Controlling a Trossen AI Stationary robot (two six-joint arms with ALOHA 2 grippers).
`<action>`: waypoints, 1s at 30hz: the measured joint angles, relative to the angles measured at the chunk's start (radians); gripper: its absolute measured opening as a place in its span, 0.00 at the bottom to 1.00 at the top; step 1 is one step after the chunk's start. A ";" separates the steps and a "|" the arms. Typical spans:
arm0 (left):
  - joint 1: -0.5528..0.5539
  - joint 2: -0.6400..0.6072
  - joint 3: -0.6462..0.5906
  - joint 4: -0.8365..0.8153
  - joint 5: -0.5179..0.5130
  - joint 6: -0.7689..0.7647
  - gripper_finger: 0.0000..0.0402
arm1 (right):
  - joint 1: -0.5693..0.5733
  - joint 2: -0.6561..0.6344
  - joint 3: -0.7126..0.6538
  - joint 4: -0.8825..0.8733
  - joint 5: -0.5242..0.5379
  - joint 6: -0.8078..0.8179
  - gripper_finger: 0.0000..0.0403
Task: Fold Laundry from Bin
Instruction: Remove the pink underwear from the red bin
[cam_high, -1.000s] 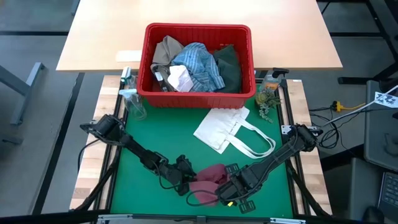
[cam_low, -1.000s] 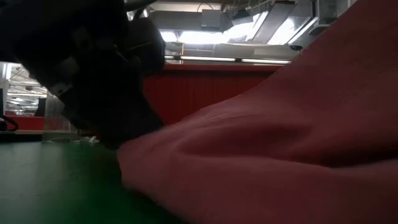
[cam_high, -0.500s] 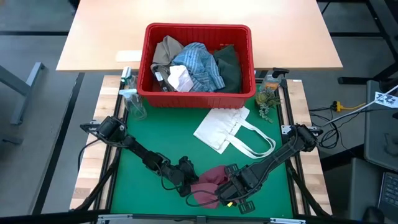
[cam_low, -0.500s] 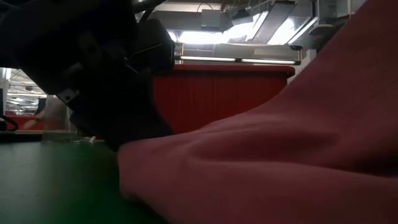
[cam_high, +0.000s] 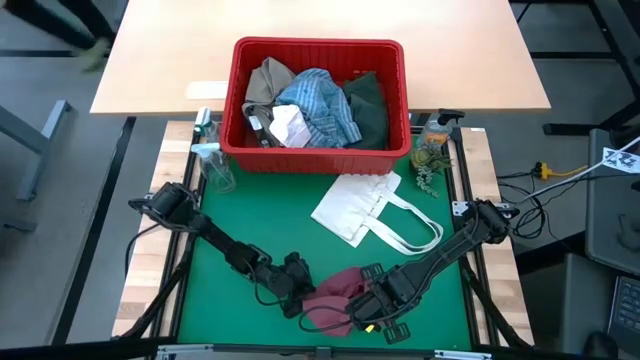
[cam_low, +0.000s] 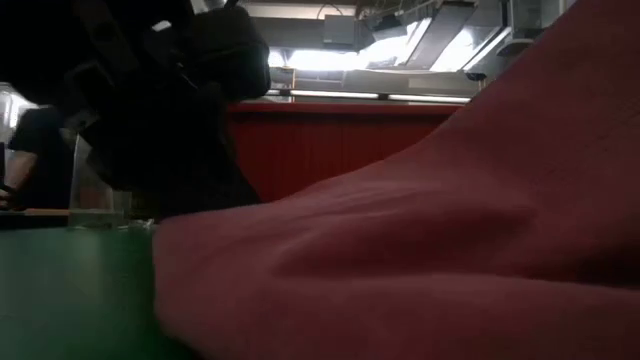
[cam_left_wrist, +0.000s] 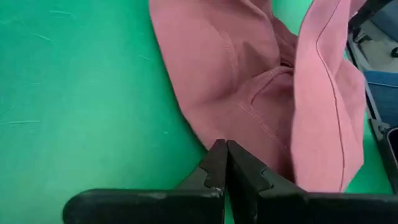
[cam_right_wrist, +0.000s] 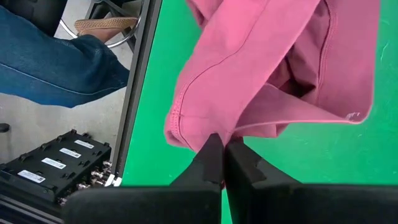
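The left end effector (cam_high: 300, 290) is low over the green table (cam_high: 250, 220), at its near edge. Its two fingers (cam_left_wrist: 217, 163) are pressed together on the hem of the small maroon cloth (cam_high: 335, 295), as the left wrist view shows: the tips meet just where the edge of the cloth lies on the green surface.

The right end effector (cam_high: 362, 305) is just beside the left one, on the other side of the same cloth. Its fingers (cam_right_wrist: 214, 152) are also fully closed, and they pinch a seam of the maroon cloth, which hangs in folds in front of them. So the cloth lies bunched between the two end effectors and each one holds an edge. In the low view the cloth (cam_low: 400, 260) fills most of the picture, with the dark body of an arm next to it.

Well beyond both end effectors stands the bin (cam_high: 395, 150), at the far edge of the green surface. Inside it are the tan garment (cam_high: 268, 80), the blue-white striped shirt (cam_high: 322, 100), the small white cloth (cam_high: 290, 128) and the dark green garment (cam_high: 368, 105). Between the bin and the right end effector a white tote bag (cam_high: 360, 205) lies flat with its loop handles spread out.

In the right wrist view a person's leg in blue jeans (cam_right_wrist: 56, 68) shows past the table edge.
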 joint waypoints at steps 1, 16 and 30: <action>0.000 -0.006 0.000 -0.016 -0.001 0.000 0.00 | 0.000 0.000 0.000 0.000 0.000 0.000 0.00; -0.001 -0.074 0.001 -0.081 0.016 0.019 0.01 | 0.000 0.000 0.000 0.000 0.000 0.000 0.00; -0.008 -0.051 0.003 -0.003 -0.053 0.106 0.45 | 0.000 0.000 0.000 0.001 0.000 0.000 0.00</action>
